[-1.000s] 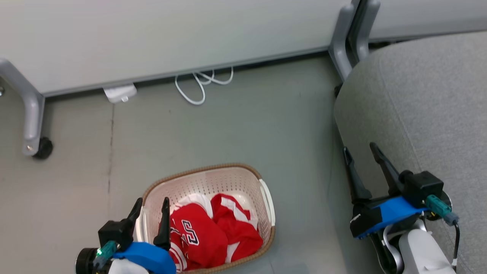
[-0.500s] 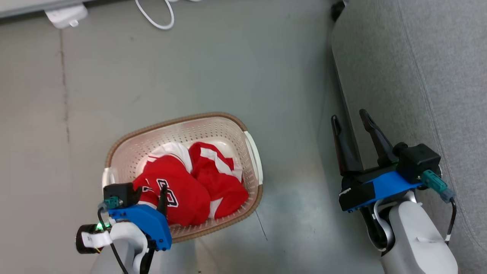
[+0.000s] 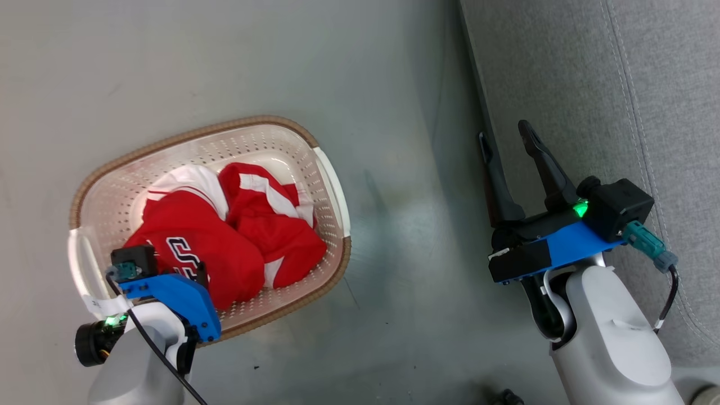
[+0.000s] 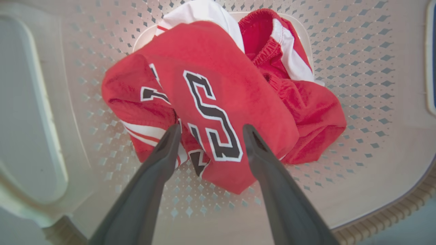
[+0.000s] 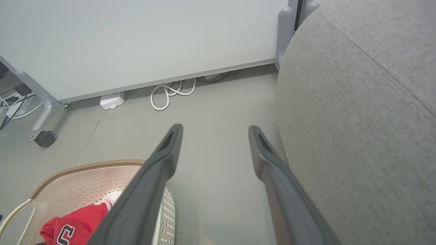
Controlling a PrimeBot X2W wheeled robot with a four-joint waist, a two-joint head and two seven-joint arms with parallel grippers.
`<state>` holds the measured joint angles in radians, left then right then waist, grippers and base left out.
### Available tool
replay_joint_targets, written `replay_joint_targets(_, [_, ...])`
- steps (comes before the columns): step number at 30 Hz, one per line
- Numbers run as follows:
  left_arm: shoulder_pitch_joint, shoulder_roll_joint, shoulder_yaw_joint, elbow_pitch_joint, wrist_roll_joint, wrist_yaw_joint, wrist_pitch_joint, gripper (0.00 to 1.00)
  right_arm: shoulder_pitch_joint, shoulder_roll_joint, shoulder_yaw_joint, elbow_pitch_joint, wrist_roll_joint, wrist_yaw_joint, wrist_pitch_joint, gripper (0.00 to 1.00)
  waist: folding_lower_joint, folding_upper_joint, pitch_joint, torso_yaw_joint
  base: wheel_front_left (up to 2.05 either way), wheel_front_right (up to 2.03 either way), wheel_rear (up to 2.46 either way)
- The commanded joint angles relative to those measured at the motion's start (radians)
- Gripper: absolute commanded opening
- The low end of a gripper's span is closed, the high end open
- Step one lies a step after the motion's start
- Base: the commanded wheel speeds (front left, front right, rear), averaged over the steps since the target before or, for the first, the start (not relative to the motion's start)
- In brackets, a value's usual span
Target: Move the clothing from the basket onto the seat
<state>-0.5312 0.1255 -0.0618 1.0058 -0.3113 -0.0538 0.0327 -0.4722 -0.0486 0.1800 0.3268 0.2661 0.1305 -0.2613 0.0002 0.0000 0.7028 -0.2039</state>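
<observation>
1. Plainly, the clothing (image 4: 218,85) lay heaped inside the basket (image 3: 194,131).
2. Left gripper (image 4: 211,128) hovered over it, spread wide, holding nothing.
3. Right gripper (image 3: 503,130) gaped empty beside the seat (image 3: 562,67).

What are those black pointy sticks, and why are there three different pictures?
Those sticks are a robot's fingers: each arm ends in a gripper with two long dark ones. One picture looks down from the robot's head; the other two come from cameras on its wrists. On the grey floor stands an oval cream-white plastic basket with holes and a brown rim. Inside lie two soft red sports garments with white stripes; one has a dark printed number. The left gripper is in the basket, open, fingers pointing at the numbered garment, not gripping it. The right gripper is open and holds nothing, next to the big grey fabric sofa seat.
</observation>
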Motion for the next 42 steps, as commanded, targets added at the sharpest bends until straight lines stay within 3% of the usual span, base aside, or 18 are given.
replay_joint_targets(1, [-0.022, 0.008, 0.005, 0.005, -0.005, 0.005, 0.002, 1.00, -0.016, -0.003, 0.003, -0.006, 0.006, 0.000, -0.005, 1.00, -0.0002, 0.0000, 0.032, -0.026, 0.00, 0.00, 0.00])
replay_joint_targets(10, [-0.078, 0.032, 0.023, 0.045, -0.020, 0.069, 0.015, 1.00, -0.026, -0.003, 0.011, -0.036, 0.036, 0.000, -0.005, 1.00, -0.0002, 0.0000, 0.093, -0.055, 0.00, 0.00, 0.00])
replay_joint_targets(18, [-0.105, 0.033, 0.033, 0.076, -0.041, 0.086, 0.026, 1.00, -0.031, -0.003, 0.016, -0.046, 0.050, 0.000, -0.005, 1.00, -0.0002, 0.0000, 0.121, -0.065, 0.00, 0.00, 0.00])
replay_joint_targets(19, [-0.107, 0.032, 0.033, 0.080, -0.043, 0.084, 0.028, 0.84, -0.032, -0.003, 0.017, -0.046, 0.051, 0.000, -0.005, 1.00, -0.0002, 0.0000, 0.123, -0.065, 0.00, 0.00, 0.00])
replay_joint_targets(21, [-0.113, 0.034, 0.030, 0.085, -0.046, 0.080, 0.026, 0.00, -0.034, -0.003, 0.019, -0.047, 0.054, 0.000, -0.005, 1.00, -0.0002, 0.0000, 0.126, -0.066, 0.00, 0.00, 0.00])
replay_joint_targets(42, [-0.144, 0.015, 0.000, 0.140, -0.066, 0.056, -0.001, 0.00, -0.038, -0.003, 0.013, -0.035, 0.038, 0.000, -0.005, 1.00, -0.0002, 0.0000, 0.103, -0.053, 0.00, 0.00, 0.00])
